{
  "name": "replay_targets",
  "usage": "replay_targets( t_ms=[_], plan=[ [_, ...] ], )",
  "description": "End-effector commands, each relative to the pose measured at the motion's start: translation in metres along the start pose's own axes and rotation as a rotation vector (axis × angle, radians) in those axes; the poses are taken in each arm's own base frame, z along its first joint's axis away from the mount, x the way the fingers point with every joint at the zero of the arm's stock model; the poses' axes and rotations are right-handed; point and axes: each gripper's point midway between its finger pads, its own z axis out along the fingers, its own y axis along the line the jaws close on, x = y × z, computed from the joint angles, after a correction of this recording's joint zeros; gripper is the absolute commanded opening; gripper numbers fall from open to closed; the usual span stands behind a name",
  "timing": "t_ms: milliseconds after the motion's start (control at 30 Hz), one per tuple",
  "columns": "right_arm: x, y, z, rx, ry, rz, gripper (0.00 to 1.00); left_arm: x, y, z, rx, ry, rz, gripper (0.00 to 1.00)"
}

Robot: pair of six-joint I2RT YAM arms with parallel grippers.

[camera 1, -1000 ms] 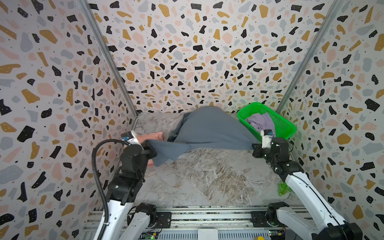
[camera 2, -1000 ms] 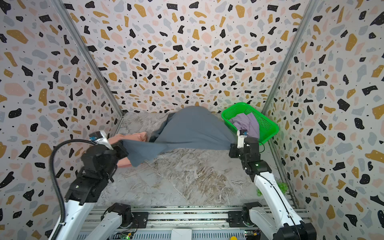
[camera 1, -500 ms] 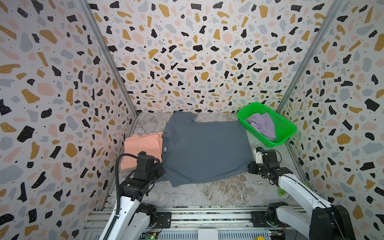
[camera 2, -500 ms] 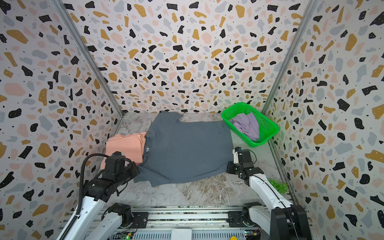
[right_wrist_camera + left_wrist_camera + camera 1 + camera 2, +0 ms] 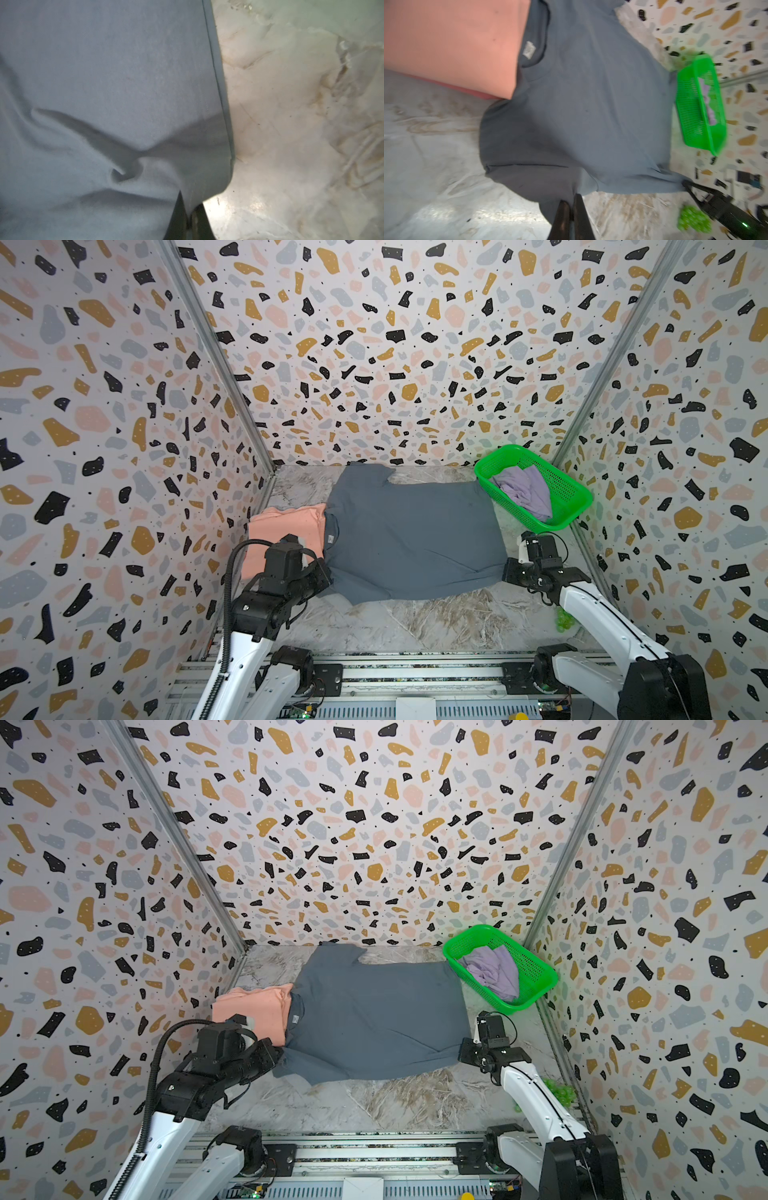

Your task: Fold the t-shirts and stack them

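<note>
The left claw point(image 5: 571, 200) is closed on the near sleeve of the grey t-shirt point(image 5: 415, 539). Its two dark fingers are pressed together with a pinch of cloth between them, and it sits low over the marbled tabletop point(image 5: 415, 626). The right claw point(image 5: 190, 209) is clamped on the same shirt at the hem corner nearest it, where the cloth bunches into a small twisted wrinkle just ahead of the fingertips. Between the two claws the grey t-shirt lies spread almost flat, reaching away from both of them to the back wall, with its collar on the left claw's side and its hem on the right claw's side. The white neck label point(image 5: 331, 538) shows inside the collar, a little beyond the left claw. The salmon-pink t-shirt point(image 5: 286, 522) lies folded beyond the left claw and to its outer side, touching the grey shirt along the collar and shoulder; which of the two overlaps the other I cannot tell. The lilac t-shirt point(image 5: 523, 489) sits crumpled inside the green basket point(image 5: 577, 506), well beyond the right claw in the back corner on that claw's outer side. The basket's inner rim is just beside the grey shirt's far hem corner. A cluster of small green balls point(image 5: 564, 620) lies on the tabletop behind the right claw, beside its arm.
</note>
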Motion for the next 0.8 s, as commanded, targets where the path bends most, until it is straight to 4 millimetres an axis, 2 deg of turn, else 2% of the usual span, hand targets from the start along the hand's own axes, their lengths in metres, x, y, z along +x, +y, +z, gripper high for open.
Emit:
replay_targets(
  t_ms=[0,33,67,133,200,267,400,467,567,667,767],
  plan=[
    [-0.003,-0.008,-0.005,0.054,0.031,0.018,0.1,0.019,-0.024,-0.012,0.104,0.143,0.028,0.0],
    [-0.002,-0.01,-0.002,0.065,0.047,0.019,0.2,0.018,-0.006,-0.016,-0.012,0.13,0.02,0.02],
    [-0.003,-0.01,0.0,0.07,0.055,0.021,0.31,0.011,0.014,-0.023,-0.138,0.088,0.02,0.17],
    [-0.011,-0.006,0.002,0.055,0.043,0.019,0.36,-0.012,0.041,-0.042,-0.322,-0.046,0.022,0.41],
    [-0.022,0.0,0.0,0.033,0.009,0.021,0.38,-0.032,0.042,-0.05,-0.349,-0.153,0.022,0.46],
    [-0.033,0.006,-0.003,0.016,-0.018,0.02,0.4,-0.037,0.04,-0.043,-0.33,-0.178,0.008,0.48],
    [-0.047,0.019,-0.011,-0.038,-0.057,0.002,0.4,-0.011,0.031,-0.004,-0.208,-0.031,0.02,0.45],
    [-0.05,0.026,-0.015,-0.079,-0.068,-0.009,0.4,0.004,0.025,0.008,-0.137,0.039,0.036,0.44],
    [-0.047,0.036,-0.016,-0.137,-0.074,-0.018,0.4,0.026,0.017,0.019,-0.052,0.123,0.056,0.48],
    [-0.041,0.041,-0.009,-0.182,-0.067,-0.002,0.4,0.048,0.014,0.035,-0.013,0.19,0.075,0.49],
    [-0.039,0.051,-0.001,-0.248,-0.062,0.019,0.4,0.066,0.002,0.054,0.04,0.223,0.1,0.52]
  ],
)
